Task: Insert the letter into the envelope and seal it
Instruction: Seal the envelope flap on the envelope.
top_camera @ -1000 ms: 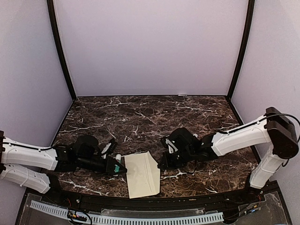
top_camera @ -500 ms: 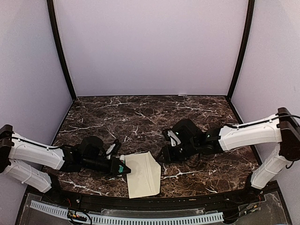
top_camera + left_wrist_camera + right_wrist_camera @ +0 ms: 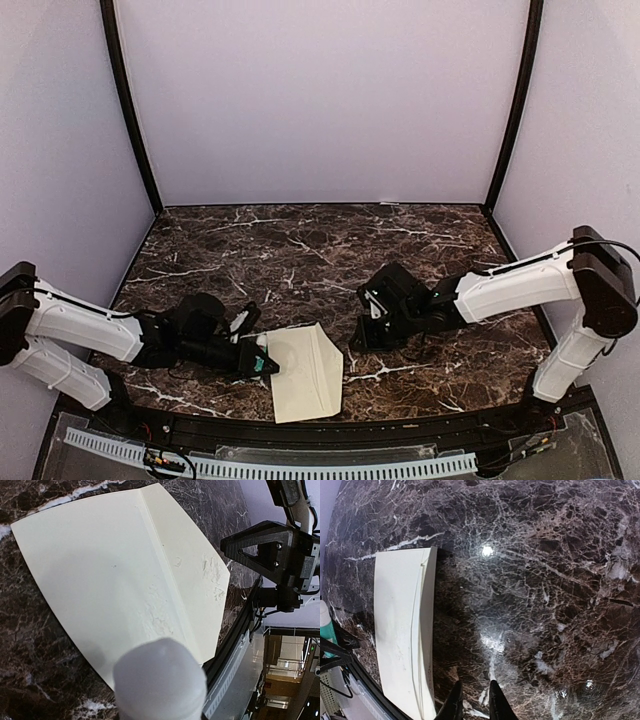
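Observation:
The cream envelope (image 3: 305,372) lies flat near the table's front edge, its flap open to the right of a crease. It also shows in the left wrist view (image 3: 125,570), with wrinkled patches near the crease, and in the right wrist view (image 3: 402,630). No letter is in view. My left gripper (image 3: 258,362) is shut on a glue stick with a white rounded tip (image 3: 160,680) and a teal body, and it holds the tip at the envelope's left edge. My right gripper (image 3: 357,340) is slightly open and empty, low over the marble just right of the envelope; its dark fingertips (image 3: 495,702) stand close together.
The dark marble table (image 3: 320,250) is walled by plain panels at the back and sides. A black rail and a white slotted strip (image 3: 270,465) run along the front edge just below the envelope.
My left gripper has moved only a little with the glue stick, still at the envelope's left edge. My right gripper has drawn back a little to the right.

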Tool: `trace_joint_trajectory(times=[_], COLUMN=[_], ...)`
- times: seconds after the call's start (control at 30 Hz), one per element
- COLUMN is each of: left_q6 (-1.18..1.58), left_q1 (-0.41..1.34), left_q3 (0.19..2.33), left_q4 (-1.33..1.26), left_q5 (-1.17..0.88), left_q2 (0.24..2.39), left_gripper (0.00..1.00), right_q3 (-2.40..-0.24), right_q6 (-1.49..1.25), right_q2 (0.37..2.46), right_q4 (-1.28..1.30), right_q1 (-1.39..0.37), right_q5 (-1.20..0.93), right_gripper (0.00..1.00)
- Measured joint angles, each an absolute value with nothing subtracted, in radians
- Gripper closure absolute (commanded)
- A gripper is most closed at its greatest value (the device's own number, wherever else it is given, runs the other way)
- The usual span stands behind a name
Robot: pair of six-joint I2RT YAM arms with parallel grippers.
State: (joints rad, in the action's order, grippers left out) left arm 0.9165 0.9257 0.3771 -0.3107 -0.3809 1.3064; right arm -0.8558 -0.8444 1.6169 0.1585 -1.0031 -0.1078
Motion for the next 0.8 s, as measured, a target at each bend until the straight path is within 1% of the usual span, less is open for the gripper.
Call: trace_joint_trajectory(times=[0.17, 0.5, 0.8], left_q6=[0.909, 0.901, 0.893], left_q1=[0.926, 0.926, 0.926], left_q3=[0.377, 0.376, 0.366], left_q4=[-0.314, -0.351, -0.372], left_q5=[-0.383, -0.396, -0.408], left_q2=[1.333, 1.384, 1.423], left_gripper=[1.0, 1.0, 1.0], right_q3=[-0.864, -0.978, -1.004], right_q6=[-0.822, -0.784, -0.807], right_q2=[1.658, 1.758, 1.814], right_q4=[0.155, 0.15, 0.076], right_q1=[-1.01, -1.089, -1.136], right_q5=[-0.136, -0.201, -0.248], right_gripper=[0.86, 0.87, 0.89])
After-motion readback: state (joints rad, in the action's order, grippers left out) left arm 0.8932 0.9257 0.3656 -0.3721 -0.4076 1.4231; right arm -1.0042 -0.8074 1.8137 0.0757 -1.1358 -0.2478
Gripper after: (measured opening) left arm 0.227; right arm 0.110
